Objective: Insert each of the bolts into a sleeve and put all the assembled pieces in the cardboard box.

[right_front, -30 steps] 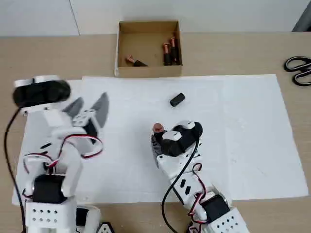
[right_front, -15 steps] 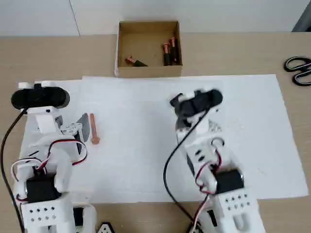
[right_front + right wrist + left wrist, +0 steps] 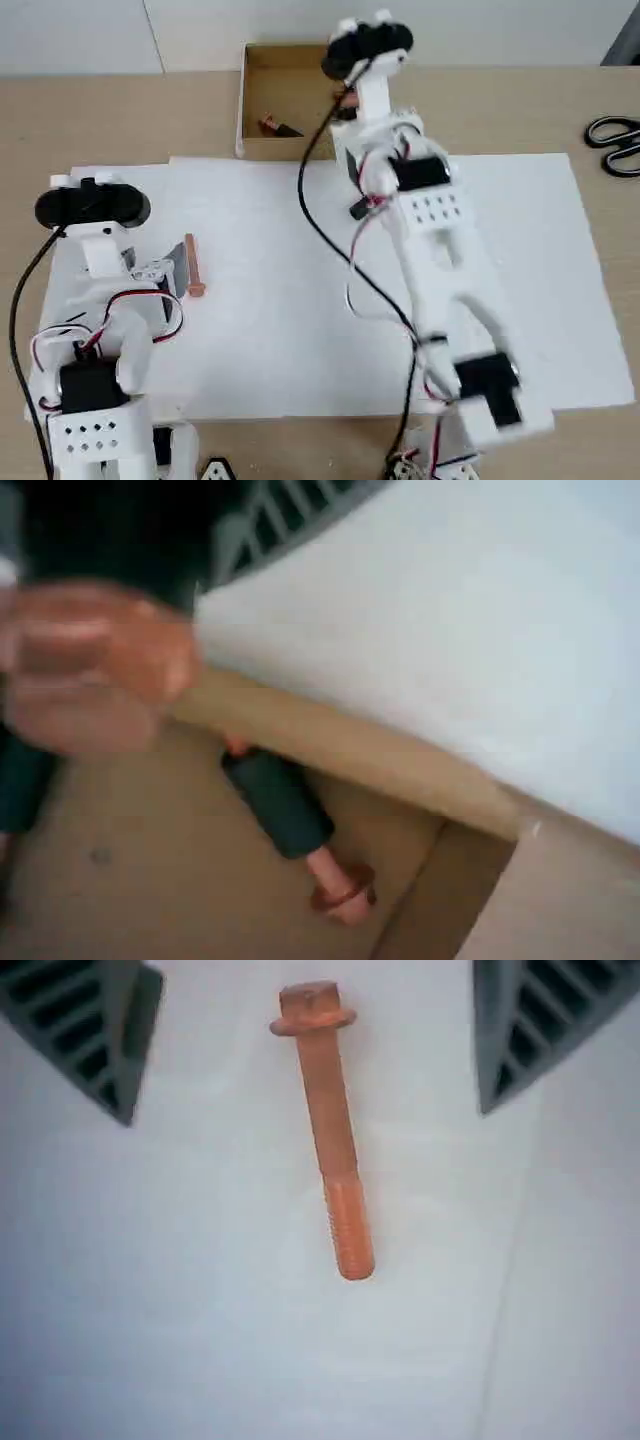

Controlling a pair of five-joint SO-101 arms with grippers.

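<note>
Cardboard box (image 3: 243,105) sits at the table's far edge, your right gripper (image 3: 130,610) over it pinching a blurred copper bolt (image 3: 95,670); the drop-off looks to be in hand. Your left gripper (image 3: 305,1060) is spread astride the loose bolt (image 3: 325,1130) on the paper. Next, close squarely on its shank.

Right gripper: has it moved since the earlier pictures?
Yes: in the high view the right gripper went from over the paper to over the box, up the picture.

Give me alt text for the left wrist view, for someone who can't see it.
A copper-coloured bolt lies flat on white paper, between the open grey fingers of the left gripper, which do not touch it.
</note>
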